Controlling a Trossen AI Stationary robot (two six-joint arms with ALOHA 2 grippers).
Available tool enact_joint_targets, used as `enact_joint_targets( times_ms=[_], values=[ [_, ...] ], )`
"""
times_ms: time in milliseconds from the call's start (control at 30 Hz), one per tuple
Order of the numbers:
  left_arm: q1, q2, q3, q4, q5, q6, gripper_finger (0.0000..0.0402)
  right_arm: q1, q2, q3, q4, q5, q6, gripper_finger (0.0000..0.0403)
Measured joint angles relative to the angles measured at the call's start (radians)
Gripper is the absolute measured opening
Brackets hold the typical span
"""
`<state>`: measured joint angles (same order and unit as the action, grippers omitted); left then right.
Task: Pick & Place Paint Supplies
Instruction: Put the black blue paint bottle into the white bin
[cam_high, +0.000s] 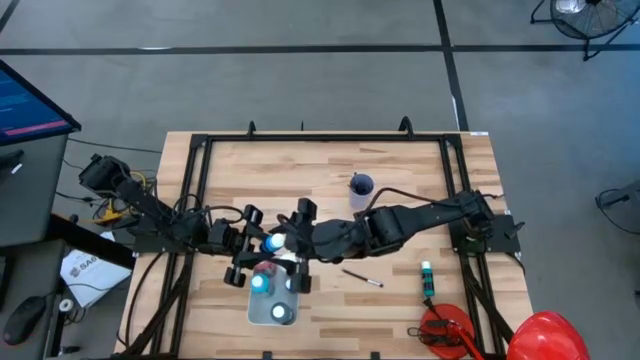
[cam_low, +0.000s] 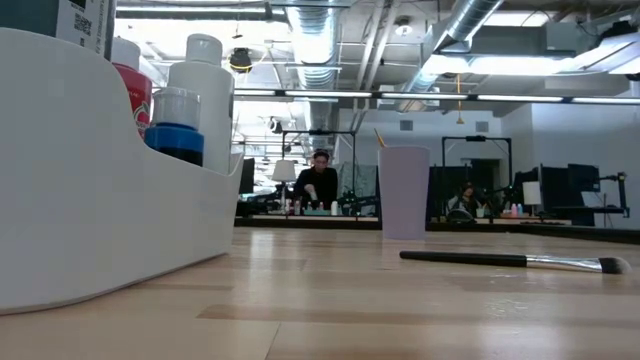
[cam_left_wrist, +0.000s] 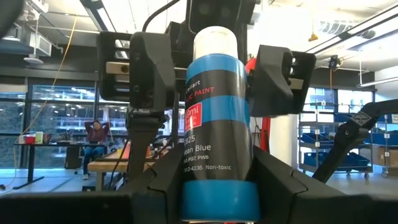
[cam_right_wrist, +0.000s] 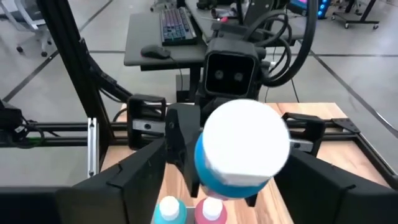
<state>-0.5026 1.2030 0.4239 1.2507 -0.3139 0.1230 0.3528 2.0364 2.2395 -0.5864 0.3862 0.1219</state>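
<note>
A light blue paint bottle (cam_left_wrist: 217, 118) with a white cap (cam_right_wrist: 245, 146) hangs in the air over the far end of the white tray (cam_high: 250, 315). My left gripper (cam_high: 256, 246) is shut on it. My right gripper (cam_high: 297, 240) faces it from the table's right, open, with its fingers (cam_left_wrist: 149, 68) on either side of the bottle's cap end. The tray holds a red bottle (cam_low: 130, 85), a dark blue bottle (cam_low: 175, 135) and a white bottle (cam_low: 203, 90), standing upright. A dark-handled brush (cam_high: 362, 277) and a teal bottle (cam_high: 427, 280) lie on the table at the right. My left gripper pinches the bottle's lower body (cam_left_wrist: 217, 186), near its base, between its two fingers. The fingers come from the table's left, slanting upward, and lie along the bottle. The bottle is lifted clear, its cap pointing toward my right gripper. My right gripper: I cannot tell whether its fingers touch the bottle.
A purple cup (cam_high: 361, 186) stands at the far middle of the table. A red tool (cam_high: 440, 330) and a big red rounded thing (cam_high: 548, 335) sit at the near right corner. Black frame rails (cam_high: 195, 190) run along the table's sides.
</note>
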Motion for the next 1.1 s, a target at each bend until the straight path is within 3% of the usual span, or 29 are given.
enact_joint_targets(
  times_ms=[633, 833, 967, 1100],
  values=[
    [-0.001, 0.0, 0.001, 0.001, 0.009, 0.0, 0.0133, 0.019, 0.0, 0.0, 0.04, 0.011, -0.028, 0.0137],
    [-0.001, 0.0, 0.001, -0.003, 0.007, -0.003, 0.0134, 0.019, 0.0, 0.0, 0.037, 0.014, -0.02, 0.0146],
    [-0.001, 0.0, 0.002, -0.033, 0.003, -0.002, 0.0142, 0.033, 0.0, -0.002, 0.022, 0.071, -0.017, 0.0154],
    [-0.001, -0.002, 0.002, -0.062, -0.082, 0.0, 0.0168, 0.04, -0.001, -0.002, 0.007, 0.104, -0.004, 0.0134]
  ],
)
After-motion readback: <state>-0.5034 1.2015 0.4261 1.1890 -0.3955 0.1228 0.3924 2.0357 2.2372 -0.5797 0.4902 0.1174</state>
